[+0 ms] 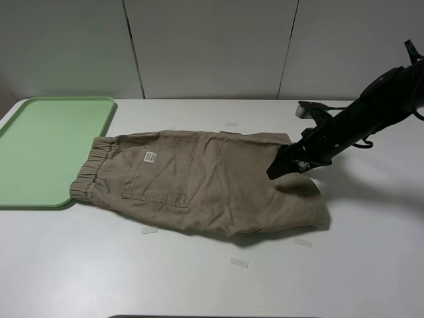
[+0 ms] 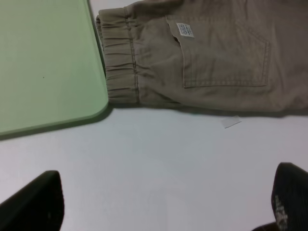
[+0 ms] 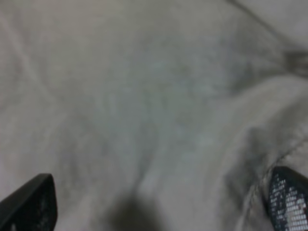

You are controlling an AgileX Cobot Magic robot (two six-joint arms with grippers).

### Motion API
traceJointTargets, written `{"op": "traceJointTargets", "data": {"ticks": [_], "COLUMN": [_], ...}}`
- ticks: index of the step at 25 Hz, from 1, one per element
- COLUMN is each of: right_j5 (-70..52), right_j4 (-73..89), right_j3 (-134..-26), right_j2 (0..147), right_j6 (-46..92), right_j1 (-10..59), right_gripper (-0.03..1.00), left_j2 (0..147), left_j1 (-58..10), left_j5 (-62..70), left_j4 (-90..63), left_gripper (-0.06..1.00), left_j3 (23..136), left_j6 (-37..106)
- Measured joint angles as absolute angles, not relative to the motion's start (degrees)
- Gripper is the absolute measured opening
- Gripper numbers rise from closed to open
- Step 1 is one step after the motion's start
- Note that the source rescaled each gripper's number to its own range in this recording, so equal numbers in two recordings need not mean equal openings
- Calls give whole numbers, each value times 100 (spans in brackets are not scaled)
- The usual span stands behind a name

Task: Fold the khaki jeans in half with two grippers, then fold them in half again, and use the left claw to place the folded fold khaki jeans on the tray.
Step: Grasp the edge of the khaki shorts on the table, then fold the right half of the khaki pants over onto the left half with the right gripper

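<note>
The khaki jeans (image 1: 212, 185) lie flat in the middle of the table (image 1: 371, 265). Their stretchy waistband (image 1: 89, 169) is at the left, right up against the edge of the green tray (image 1: 40, 146). I cannot tell if the band sits on the rim or just beside it. A pocket (image 1: 165, 175) with a small white label (image 1: 150, 157) faces up. The right claw (image 1: 286, 165), on its black arm (image 1: 371, 109), is down at the other end of the jeans. Its fingers (image 3: 29, 204) stand wide apart with only soft cloth under them, and they hold nothing. The left claw (image 2: 163, 211) hangs over bare table near a rounded corner of the tray, apart from the waistband. Its fingers (image 2: 33, 202) are wide apart too and hold nothing. A few little bits of clear tape (image 1: 239, 263) lie on the table around the jeans, and one bit lies between the left claw and the jeans. The table is white and smooth. Behind it is a pale wall (image 1: 212, 46) made of big panels with thin dark lines between them.
</note>
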State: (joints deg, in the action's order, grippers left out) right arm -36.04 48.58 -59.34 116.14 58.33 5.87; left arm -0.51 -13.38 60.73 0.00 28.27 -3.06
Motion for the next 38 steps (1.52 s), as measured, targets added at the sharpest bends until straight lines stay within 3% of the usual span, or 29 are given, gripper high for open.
{"op": "traceJointTargets", "data": {"ticks": [4,6,8,14,15,25,38], "right_j5": [-3544,-3539,-3583,-3599,-3599,-3449,-3438], "right_j4": [4965,5000,5018,4877,4818,2759,-1864], "right_j3": [-5934,-5934,-5934,-5934,-5934,-5934,-5957], "right_j2": [11621,11624,11643,11643,11643,11506,10826], "right_j6": [5949,5996,6008,6010,6010,4546,559], "right_j1": [749,797,828,828,828,602,-538], "right_gripper": [94,87,72,7,4,4,4], "left_j2": [-51,-51,-51,-51,-51,-51,-51], "left_j1": [-1338,-1338,-1338,-1338,-1338,-1338,-1338], "left_j5": [6073,6073,6073,6073,6073,6073,6073], "left_j4": [0,0,0,0,0,0,0], "left_gripper": [89,89,89,89,89,89,89], "left_j3": [2827,2827,2827,2827,2827,2827,2827], "left_j6": [-306,-306,-306,-306,-306,-306,-306]}}
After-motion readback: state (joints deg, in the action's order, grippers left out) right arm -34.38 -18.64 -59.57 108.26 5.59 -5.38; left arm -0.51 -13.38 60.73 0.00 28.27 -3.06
